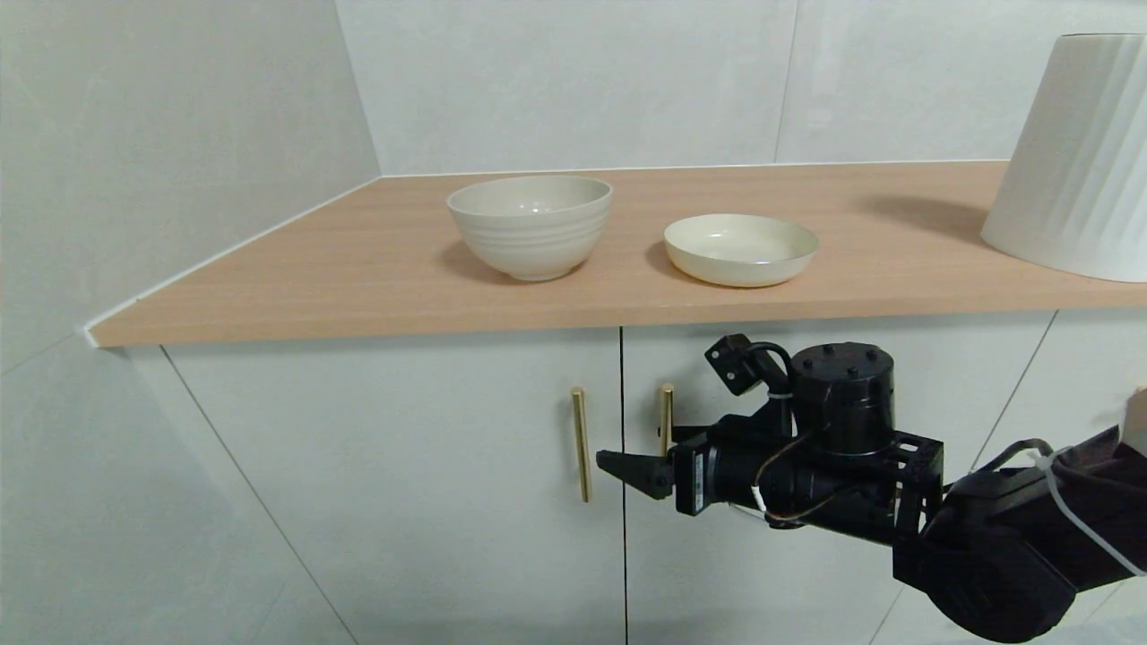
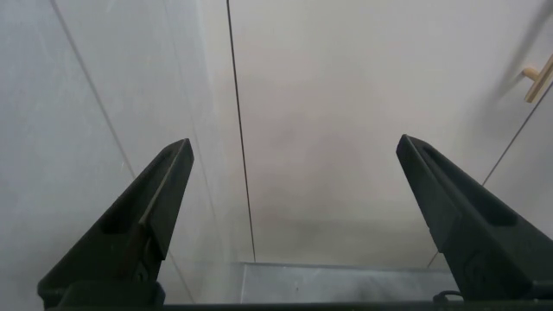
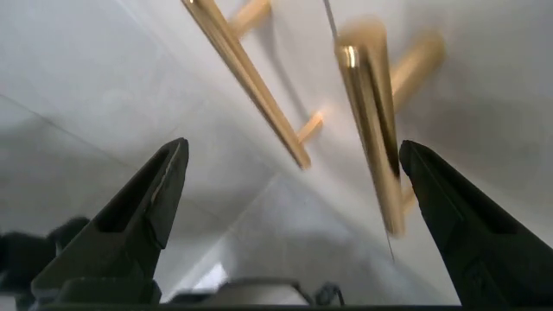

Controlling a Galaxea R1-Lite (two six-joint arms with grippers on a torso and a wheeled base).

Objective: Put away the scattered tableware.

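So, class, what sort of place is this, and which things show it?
Probably a home kitchen or dining room: a light wooden countertop over white cabinet doors with slim brass bar handles, and a cream ribbed bowl beside a shallow cream dish on top.

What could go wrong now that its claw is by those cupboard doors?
The open right gripper hovers by the right door's handle, with the left door's handle close beside; it might catch both or slip off. The right door, once pulled, could swing into the gripper.
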